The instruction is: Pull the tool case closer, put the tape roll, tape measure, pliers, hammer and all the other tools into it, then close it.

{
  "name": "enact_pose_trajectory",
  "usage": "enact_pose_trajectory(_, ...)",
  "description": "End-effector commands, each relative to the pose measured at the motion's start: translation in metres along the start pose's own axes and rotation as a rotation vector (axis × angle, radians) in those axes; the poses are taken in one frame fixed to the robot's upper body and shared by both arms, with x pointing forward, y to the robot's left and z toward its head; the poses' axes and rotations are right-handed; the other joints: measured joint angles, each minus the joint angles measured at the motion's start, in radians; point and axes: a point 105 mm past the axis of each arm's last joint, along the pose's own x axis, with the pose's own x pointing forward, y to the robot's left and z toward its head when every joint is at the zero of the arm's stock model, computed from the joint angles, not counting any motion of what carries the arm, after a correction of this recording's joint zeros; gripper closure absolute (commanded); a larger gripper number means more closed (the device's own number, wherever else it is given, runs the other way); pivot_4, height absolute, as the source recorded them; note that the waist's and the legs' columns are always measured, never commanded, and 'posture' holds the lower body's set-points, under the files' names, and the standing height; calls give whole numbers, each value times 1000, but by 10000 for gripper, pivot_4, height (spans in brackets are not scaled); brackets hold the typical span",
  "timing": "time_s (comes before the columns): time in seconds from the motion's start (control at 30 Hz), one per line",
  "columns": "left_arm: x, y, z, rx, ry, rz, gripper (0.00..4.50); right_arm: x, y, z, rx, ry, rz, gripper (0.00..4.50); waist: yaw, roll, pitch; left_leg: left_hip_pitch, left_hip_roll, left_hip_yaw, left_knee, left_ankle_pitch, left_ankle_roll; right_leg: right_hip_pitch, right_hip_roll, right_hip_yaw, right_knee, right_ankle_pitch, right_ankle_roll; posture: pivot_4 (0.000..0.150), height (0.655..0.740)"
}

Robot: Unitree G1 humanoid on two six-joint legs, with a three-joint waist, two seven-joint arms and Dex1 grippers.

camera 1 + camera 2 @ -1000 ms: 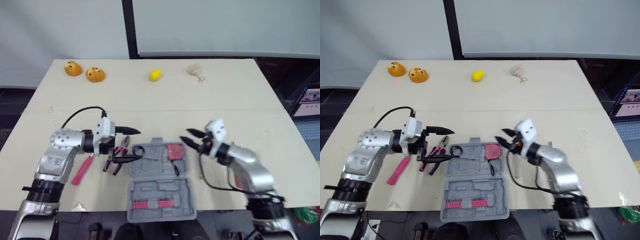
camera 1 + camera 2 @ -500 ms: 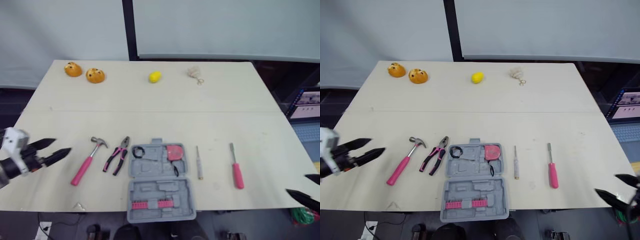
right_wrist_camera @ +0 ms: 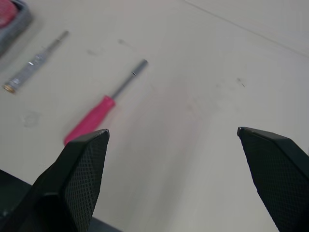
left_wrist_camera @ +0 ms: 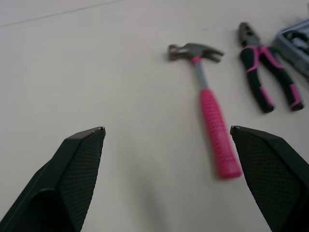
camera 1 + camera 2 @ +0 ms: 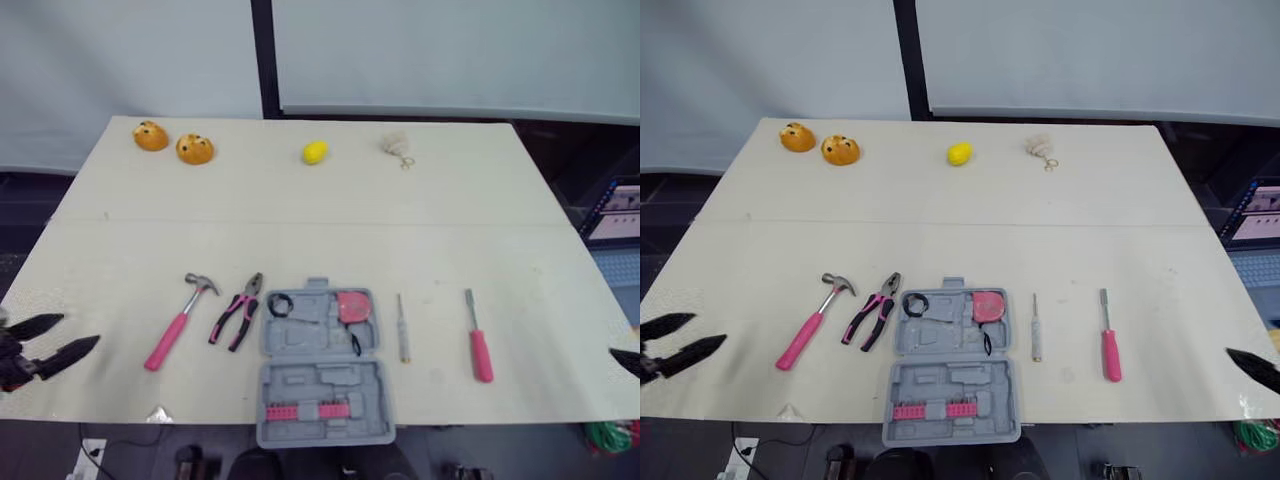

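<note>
By table edge (image 5: 58,215) — left gripper (image 5: 80,331), agape.

right pincer (image 5: 1252,368) — cut by frame edge | tool case (image 4: 295,41) — mostly cropped in left wrist view

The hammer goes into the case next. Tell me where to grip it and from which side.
Grip the hammer on its pink handle, near mid-length, coming from above with the open left gripper, jaws across the handle. It lies flat, metal head away from the robot, with the pliers apart on its right.
</note>
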Motion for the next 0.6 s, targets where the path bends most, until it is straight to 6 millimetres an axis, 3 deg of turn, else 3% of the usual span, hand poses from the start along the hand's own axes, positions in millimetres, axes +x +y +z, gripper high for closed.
enact_pose_trajectory(0.03, 21, -33, 12, 22, -36, -64, 0, 23, 34, 35, -55, -72, 140, 123, 0, 0, 0, 0, 0, 0, 0, 0, 0, 0, 0, 0, 0, 0, 0, 1500, 7400)
enact_pose_trajectory(0.2, 58, -72, 12, 16, -42, -106, 0, 52, 99, 76, -122, -163, 417, 123, -4, 0, 1, -1, 0, -1, 2, 0, 0, 1, 1, 1, 1, 1, 1, 1500, 7400)
enact_pose_trajectory(0.37, 89, -100, 8, 17, -3, -137, 0, 68, 144, 99, -185, -220, 607, 123, -1, -1, 1, 0, 0, -3, 3, 1, 1, 0, 2, 1, -1, 2, 2, 1500, 7400)
enact_pose_trajectory(0.6, 125, -114, 3, 21, 15, -103, 0, 85, 160, 113, -224, -271, 681, 123, 5, -1, 1, -2, 0, -2, 5, 2, 3, 0, 2, 1, -3, 3, 4, 1500, 7400)
